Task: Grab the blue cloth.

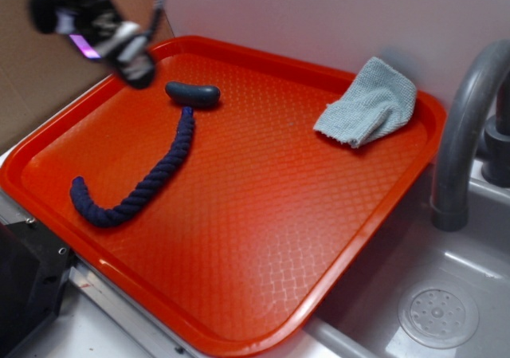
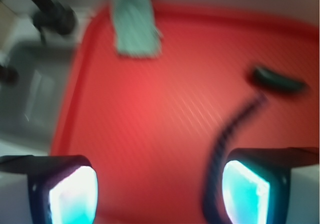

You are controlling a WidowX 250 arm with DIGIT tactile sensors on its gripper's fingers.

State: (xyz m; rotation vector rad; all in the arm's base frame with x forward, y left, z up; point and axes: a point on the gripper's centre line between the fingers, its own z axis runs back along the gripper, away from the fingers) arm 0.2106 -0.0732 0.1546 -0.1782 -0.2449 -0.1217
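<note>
Orange tray (image 1: pixel 263 294), navy rope (image 1: pixel 143 189), blue cloth (image 1: pixel 368 103) inside

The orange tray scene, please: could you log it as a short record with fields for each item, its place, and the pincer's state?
surface: orange tray, beside a sink with a grey faucet
blue cloth: crumpled at the tray's far right corner, untouched
rope: dark navy, curved across the tray's left half
dark lump: oval, at the rope's far end; contact unclear
pincer: blurred, raised over the tray's far left edge, open and empty in the wrist view
pincer to cloth: far apart, across the tray
</note>
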